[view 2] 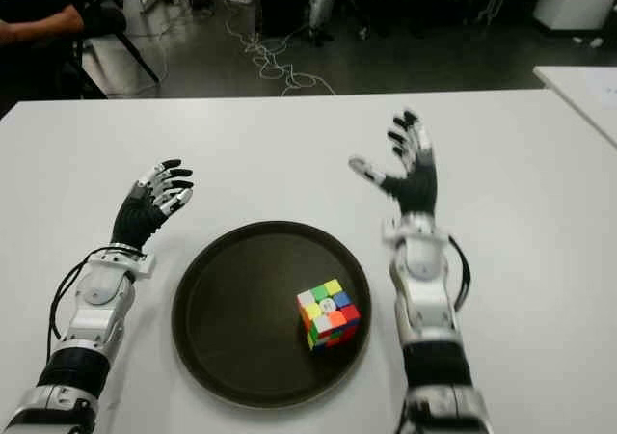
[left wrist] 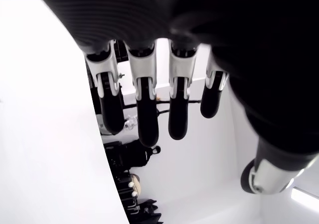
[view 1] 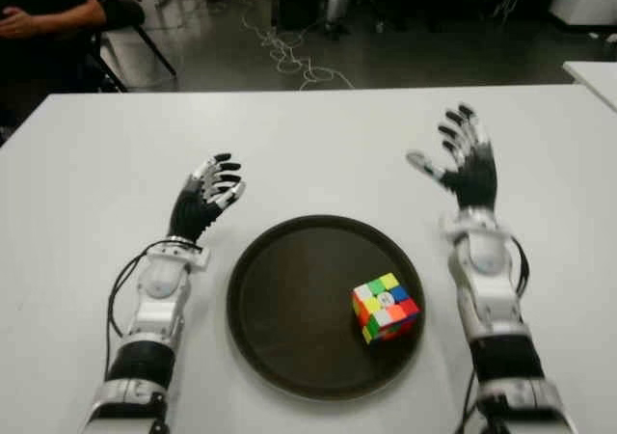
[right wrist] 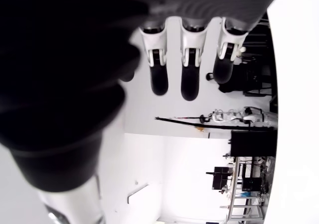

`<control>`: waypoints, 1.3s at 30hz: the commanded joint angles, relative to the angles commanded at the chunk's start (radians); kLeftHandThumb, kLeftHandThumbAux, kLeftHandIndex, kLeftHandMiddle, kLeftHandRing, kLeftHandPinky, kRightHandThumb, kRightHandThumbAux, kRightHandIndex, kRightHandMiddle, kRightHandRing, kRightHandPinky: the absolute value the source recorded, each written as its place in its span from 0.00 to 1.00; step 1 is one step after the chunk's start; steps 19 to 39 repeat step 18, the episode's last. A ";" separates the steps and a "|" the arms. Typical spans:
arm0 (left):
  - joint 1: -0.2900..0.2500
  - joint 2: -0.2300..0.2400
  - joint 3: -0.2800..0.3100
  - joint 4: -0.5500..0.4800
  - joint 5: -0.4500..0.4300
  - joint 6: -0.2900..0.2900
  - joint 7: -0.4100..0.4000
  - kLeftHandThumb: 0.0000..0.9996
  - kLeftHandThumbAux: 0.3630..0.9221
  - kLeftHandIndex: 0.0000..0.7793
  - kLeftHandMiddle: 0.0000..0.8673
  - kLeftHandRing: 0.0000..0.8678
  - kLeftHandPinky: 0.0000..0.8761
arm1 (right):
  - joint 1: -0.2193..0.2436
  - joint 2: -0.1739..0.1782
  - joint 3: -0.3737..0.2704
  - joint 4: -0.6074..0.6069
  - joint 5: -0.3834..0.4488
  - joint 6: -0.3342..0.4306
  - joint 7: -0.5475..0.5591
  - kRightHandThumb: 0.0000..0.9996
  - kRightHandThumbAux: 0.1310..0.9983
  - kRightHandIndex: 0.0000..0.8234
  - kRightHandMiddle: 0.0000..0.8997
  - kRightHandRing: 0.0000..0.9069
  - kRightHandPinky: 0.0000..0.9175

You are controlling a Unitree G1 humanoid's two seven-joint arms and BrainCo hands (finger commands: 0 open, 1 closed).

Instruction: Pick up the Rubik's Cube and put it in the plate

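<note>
Left hand (view 1: 206, 203): forearm extended forward, palm turned inward, fingers (left wrist: 143, 109) loosely extended, holding nothing. Right hand (view 1: 467, 164): raised higher and further forward, fingers (right wrist: 159, 74) spread, thumb out to the side, empty. Contact with the tabletop cannot be judged.

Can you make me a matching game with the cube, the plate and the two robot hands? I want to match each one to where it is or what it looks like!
Things:
1. cube
2. plate
3. left hand
4. right hand

Descriptions:
A. round and dark, on the white table
B. open and empty, to the right of the plate, fingers spread
C. many colours, lying in the plate near its right edge
D. open and empty, to the left of the plate

Pairs: 1-C, 2-A, 3-D, 4-B
</note>
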 joint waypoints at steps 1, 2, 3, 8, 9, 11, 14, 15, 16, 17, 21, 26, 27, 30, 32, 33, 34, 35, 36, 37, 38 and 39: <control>0.000 0.000 0.000 0.001 -0.001 -0.001 -0.001 0.10 0.49 0.25 0.31 0.32 0.30 | 0.001 0.000 0.000 -0.001 0.001 0.002 0.001 0.00 0.84 0.12 0.19 0.17 0.14; -0.001 -0.001 0.001 0.003 -0.004 -0.002 -0.002 0.10 0.49 0.25 0.31 0.31 0.30 | 0.001 0.001 0.000 -0.004 0.001 0.005 0.003 0.00 0.84 0.11 0.19 0.16 0.13; -0.001 -0.002 0.002 0.004 -0.007 -0.003 -0.004 0.10 0.50 0.25 0.31 0.31 0.30 | 0.001 0.001 0.000 -0.009 0.003 0.007 0.005 0.00 0.84 0.11 0.19 0.16 0.13; 0.002 -0.005 0.004 0.000 -0.013 -0.006 -0.007 0.10 0.51 0.24 0.31 0.31 0.31 | 0.000 -0.003 -0.004 -0.031 0.014 0.027 0.015 0.00 0.84 0.09 0.19 0.15 0.11; 0.002 -0.006 0.003 -0.001 -0.013 -0.006 -0.006 0.10 0.51 0.24 0.31 0.31 0.31 | -0.003 -0.005 -0.006 -0.032 0.017 0.031 0.015 0.00 0.84 0.09 0.19 0.15 0.11; 0.002 -0.007 0.003 -0.002 -0.012 -0.007 -0.003 0.09 0.52 0.24 0.31 0.31 0.31 | -0.007 -0.006 -0.009 -0.030 0.018 0.034 0.013 0.00 0.84 0.09 0.19 0.15 0.11; 0.003 -0.008 0.004 -0.004 -0.012 -0.010 0.001 0.09 0.53 0.24 0.31 0.31 0.31 | -0.010 -0.007 -0.014 -0.023 0.017 0.028 0.009 0.00 0.84 0.10 0.19 0.15 0.12; 0.004 -0.010 0.005 -0.006 -0.013 -0.008 0.003 0.09 0.53 0.24 0.31 0.31 0.31 | -0.011 -0.010 -0.015 -0.018 0.014 0.025 0.009 0.00 0.84 0.10 0.19 0.15 0.12; 0.004 -0.011 0.007 -0.008 -0.015 -0.006 0.004 0.09 0.54 0.24 0.31 0.31 0.30 | -0.011 -0.012 -0.016 -0.015 0.013 0.023 0.009 0.00 0.84 0.10 0.19 0.16 0.12; 0.005 -0.011 0.007 -0.009 -0.016 -0.005 0.005 0.09 0.55 0.24 0.31 0.30 0.30 | -0.012 -0.013 -0.017 -0.013 0.012 0.022 0.009 0.00 0.84 0.10 0.19 0.16 0.12; 0.005 -0.012 0.008 -0.009 -0.018 -0.004 0.004 0.09 0.56 0.24 0.31 0.30 0.30 | -0.012 -0.014 -0.017 -0.011 0.010 0.020 0.009 0.00 0.83 0.11 0.19 0.16 0.12; 0.005 -0.012 0.008 -0.009 -0.018 -0.004 0.004 0.09 0.56 0.24 0.31 0.30 0.30 | -0.012 -0.014 -0.017 -0.011 0.010 0.020 0.009 0.00 0.83 0.11 0.19 0.16 0.12; 0.005 -0.012 0.008 -0.009 -0.018 -0.004 0.004 0.09 0.56 0.24 0.31 0.30 0.30 | -0.012 -0.014 -0.017 -0.011 0.010 0.020 0.009 0.00 0.83 0.11 0.19 0.16 0.12; 0.005 -0.012 0.008 -0.009 -0.018 -0.004 0.004 0.09 0.56 0.24 0.31 0.30 0.30 | -0.012 -0.014 -0.017 -0.011 0.010 0.020 0.009 0.00 0.83 0.11 0.19 0.16 0.12; 0.005 -0.012 0.008 -0.009 -0.018 -0.004 0.004 0.09 0.56 0.24 0.31 0.30 0.30 | -0.012 -0.014 -0.017 -0.011 0.010 0.020 0.009 0.00 0.83 0.11 0.19 0.16 0.12; 0.005 -0.012 0.008 -0.009 -0.018 -0.004 0.004 0.09 0.56 0.24 0.31 0.30 0.30 | -0.012 -0.014 -0.017 -0.011 0.010 0.020 0.009 0.00 0.83 0.11 0.19 0.16 0.12; 0.005 -0.012 0.008 -0.009 -0.018 -0.004 0.004 0.09 0.56 0.24 0.31 0.30 0.30 | -0.012 -0.014 -0.017 -0.011 0.010 0.020 0.009 0.00 0.83 0.11 0.19 0.16 0.12; 0.005 -0.012 0.008 -0.009 -0.018 -0.004 0.004 0.09 0.56 0.24 0.31 0.30 0.30 | -0.012 -0.014 -0.017 -0.011 0.010 0.020 0.009 0.00 0.83 0.11 0.19 0.16 0.12; 0.005 -0.012 0.008 -0.009 -0.018 -0.004 0.004 0.09 0.56 0.24 0.31 0.30 0.30 | -0.012 -0.014 -0.017 -0.011 0.010 0.020 0.009 0.00 0.83 0.11 0.19 0.16 0.12; 0.005 -0.012 0.008 -0.009 -0.018 -0.004 0.004 0.09 0.56 0.24 0.31 0.30 0.30 | -0.012 -0.014 -0.017 -0.011 0.010 0.020 0.009 0.00 0.83 0.11 0.19 0.16 0.12; 0.005 -0.012 0.008 -0.009 -0.018 -0.004 0.004 0.09 0.56 0.24 0.31 0.30 0.30 | -0.012 -0.014 -0.017 -0.011 0.010 0.020 0.009 0.00 0.83 0.11 0.19 0.16 0.12; 0.005 -0.012 0.008 -0.009 -0.018 -0.004 0.004 0.09 0.56 0.24 0.31 0.30 0.30 | -0.012 -0.014 -0.017 -0.011 0.010 0.020 0.009 0.00 0.83 0.11 0.19 0.16 0.12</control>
